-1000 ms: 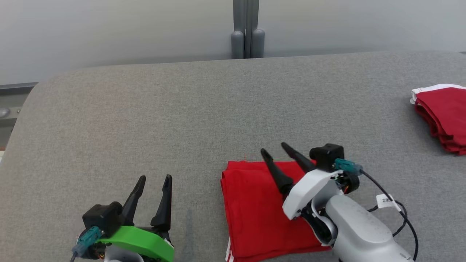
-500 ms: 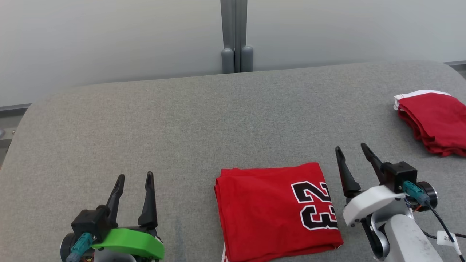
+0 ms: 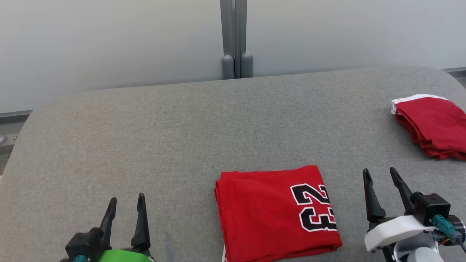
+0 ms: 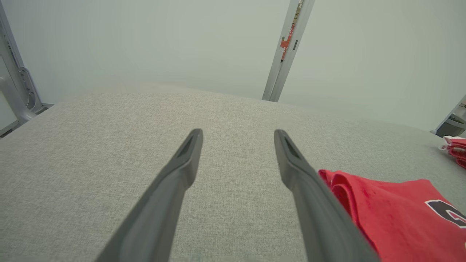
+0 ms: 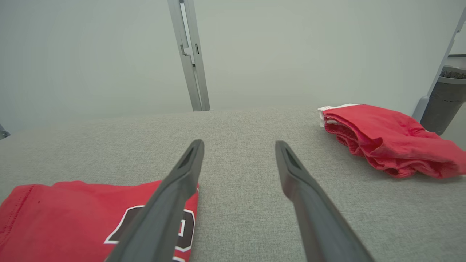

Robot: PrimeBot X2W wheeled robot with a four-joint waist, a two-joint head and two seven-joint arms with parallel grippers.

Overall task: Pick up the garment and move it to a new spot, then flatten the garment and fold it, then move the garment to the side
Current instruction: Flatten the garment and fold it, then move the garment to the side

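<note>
Left hand (image 3: 127,197) and right hand (image 3: 379,170) gape wide, empty

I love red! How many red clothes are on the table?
2. A folded red jersey with a number lies front and middle; a red bundle with white trim sits far right, partly cut off.

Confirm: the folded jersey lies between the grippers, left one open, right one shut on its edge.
Wrong on the right gripper: the head view shows it open, beside the jersey, not touching it. The left gripper is open, the jersey between them.
</note>
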